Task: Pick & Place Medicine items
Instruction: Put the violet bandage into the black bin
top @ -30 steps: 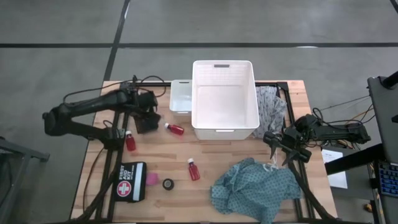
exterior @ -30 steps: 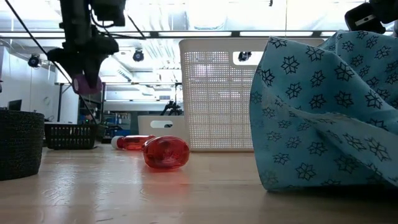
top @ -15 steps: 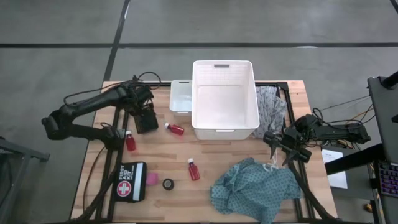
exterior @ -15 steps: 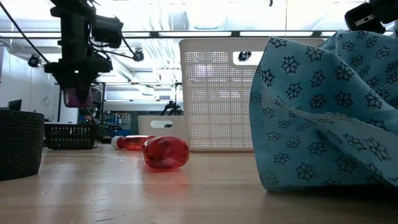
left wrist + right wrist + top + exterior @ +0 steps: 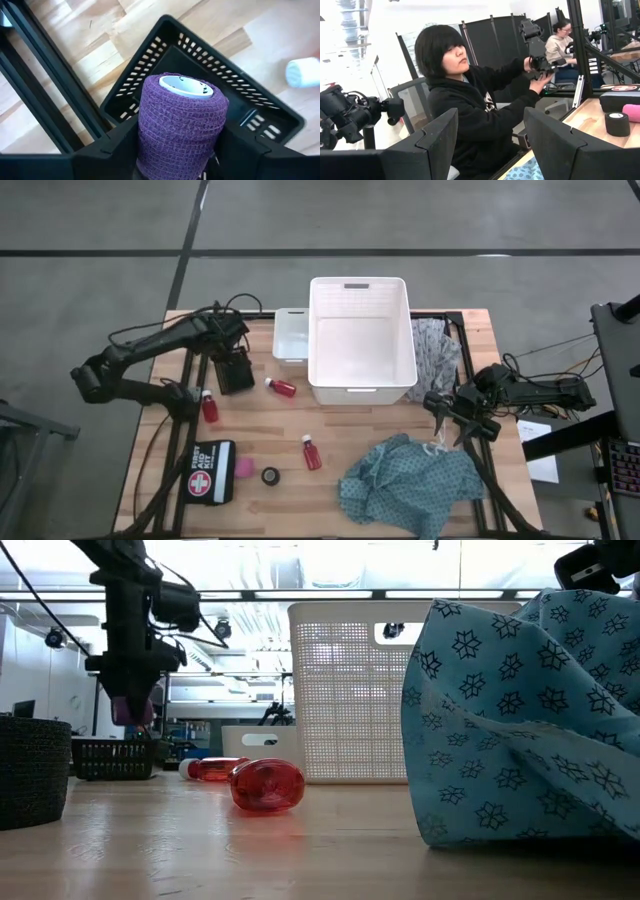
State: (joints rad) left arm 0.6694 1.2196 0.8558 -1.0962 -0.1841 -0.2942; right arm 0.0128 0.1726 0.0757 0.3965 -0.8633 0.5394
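My left gripper (image 5: 233, 360) (image 5: 128, 705) is shut on a purple bandage roll (image 5: 180, 120) and hangs just above a small black slotted basket (image 5: 210, 85) (image 5: 237, 374) at the table's left. Red bottles with white caps lie on their sides on the wood (image 5: 209, 406) (image 5: 282, 386) (image 5: 312, 452). A pink piece (image 5: 244, 469) and a black ring (image 5: 270, 476) lie near the front. My right gripper (image 5: 450, 420) (image 5: 490, 140) waits open at the table's right edge, pointing off the table. My left gripper pinches the purple roll's curved sides (image 5: 150, 135) between its two fingers. The fingers (image 5: 110, 150) come from above, pointing down, and lie along the roll. The roll is lifted clear, its white-cored end (image 5: 186, 84) facing up toward my wrist camera.
A large white basket (image 5: 400, 300) and a small white bin (image 5: 290, 335) stand at the back centre. A grey cloth (image 5: 437, 350) lies right of the basket, a teal cloth (image 5: 410, 485) at the front right. A first-aid pouch (image 5: 210, 471) lies front left.
My left gripper has sunk with the purple roll toward the black basket, rolling its wrist as it went. The roll stays between the fingers. My right arm has kept still.
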